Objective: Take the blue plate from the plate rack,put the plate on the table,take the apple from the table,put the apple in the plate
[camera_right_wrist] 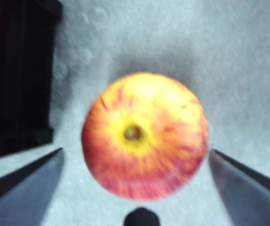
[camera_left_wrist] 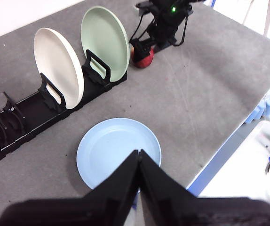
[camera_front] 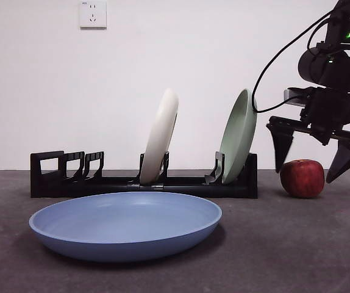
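- Nearest the front camera, the blue plate (camera_front: 125,226) lies flat on the table (camera_front: 297,256), right side up, just in front of the plate rack (camera_front: 144,183) and apart from it.
- Behind it the plate rack runs along the table, its squared loop end on the side away from the apple.
- Two plates stand on edge in the rack, both leaning: a cream-white plate (camera_front: 160,137) near the middle and a pale green plate (camera_front: 238,135) at the end nearest the apple.
- The apple (camera_front: 302,178) sits on the table just past that end of the rack, close to the pale green plate but not touching it.
- The right tool (camera_front: 316,160) hangs over the apple with its jaws spread wide, one tip on each side of the fruit; in the right wrist view the apple (camera_right_wrist: 144,135) lies between the jaws with table showing on both sides, so neither tip touches it.
- The rack's end (camera_right_wrist: 17,80) stands just beside one of the right tool's jaws.
- The left tool (camera_left_wrist: 138,157) is raised above the near rim of the blue plate (camera_left_wrist: 118,153), its jaws pressed together and holding nothing.
- A white wall socket (camera_front: 92,14) is on the wall behind.
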Motion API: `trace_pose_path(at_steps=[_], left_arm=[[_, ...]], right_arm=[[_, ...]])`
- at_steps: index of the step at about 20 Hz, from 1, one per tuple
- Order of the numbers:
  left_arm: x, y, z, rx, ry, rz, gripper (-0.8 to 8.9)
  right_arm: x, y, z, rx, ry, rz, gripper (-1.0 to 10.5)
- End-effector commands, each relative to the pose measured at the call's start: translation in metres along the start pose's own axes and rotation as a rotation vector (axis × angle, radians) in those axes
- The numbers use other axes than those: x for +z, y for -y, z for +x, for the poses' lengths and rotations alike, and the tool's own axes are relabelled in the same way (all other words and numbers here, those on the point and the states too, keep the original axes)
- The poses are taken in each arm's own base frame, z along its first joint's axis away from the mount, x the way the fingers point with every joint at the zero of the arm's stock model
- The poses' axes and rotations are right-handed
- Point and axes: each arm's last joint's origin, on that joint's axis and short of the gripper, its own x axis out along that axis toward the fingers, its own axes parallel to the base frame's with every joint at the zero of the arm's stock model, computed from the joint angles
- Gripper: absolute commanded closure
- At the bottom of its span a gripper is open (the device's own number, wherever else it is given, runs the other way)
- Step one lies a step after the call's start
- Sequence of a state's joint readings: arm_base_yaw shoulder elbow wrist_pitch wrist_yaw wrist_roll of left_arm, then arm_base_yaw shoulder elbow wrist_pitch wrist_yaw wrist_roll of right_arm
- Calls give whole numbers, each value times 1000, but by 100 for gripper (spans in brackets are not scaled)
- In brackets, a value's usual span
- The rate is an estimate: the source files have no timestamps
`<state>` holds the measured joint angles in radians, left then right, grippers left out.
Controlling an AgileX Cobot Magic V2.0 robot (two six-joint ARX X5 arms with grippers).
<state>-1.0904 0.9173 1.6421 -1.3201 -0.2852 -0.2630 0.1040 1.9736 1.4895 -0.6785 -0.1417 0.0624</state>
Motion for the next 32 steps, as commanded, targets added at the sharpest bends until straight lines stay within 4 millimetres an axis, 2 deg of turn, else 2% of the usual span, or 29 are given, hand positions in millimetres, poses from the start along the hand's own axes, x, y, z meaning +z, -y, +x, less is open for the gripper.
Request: trace_pose_path(at_steps=[1,3,5,7,9,13,15,17,21,25,28,32], left_arm=[[-1,-1,-3,0,14,-22,821],[-1,-1,-4,-1,15,-22,821],[-1,-1,-4,-1,15,-21,821],[-1,-2,-4,-2,15,-17,821],[-1,-2,-4,-1,15,-9,821],[-1,-2,-4,-1,15,17,821],[-1,-2,-4,0,16,38,821],[-1,-2,-4,0,16,46,821],[-1,-2,-4,0,16,54,821],[-1,-2,-4,0,15,53,819],[-1,-2,-4,-1,16,53,818],[-1,-2,-4,-1,16,53,818]], right_arm=[[-3,1,2,-28,-27,-6,919],[-4,1,1,-31,-39,-6,929],[-7,-1,-9,-32,-61,-15,954],[-10,-4,-31,-32,-67,-32,952],[-18,-11,-64,-6,-75,-38,947],[-47,-46,-133,112,-95,-114,946],[-62,-68,-155,201,-99,-175,946],[-74,-94,-167,265,-92,-246,946],[-91,-152,-161,336,-104,-366,946],[-108,-208,-134,346,-98,-474,945],[-118,-238,-103,306,-126,-501,945],[-128,-262,-71,295,-143,-499,945]])
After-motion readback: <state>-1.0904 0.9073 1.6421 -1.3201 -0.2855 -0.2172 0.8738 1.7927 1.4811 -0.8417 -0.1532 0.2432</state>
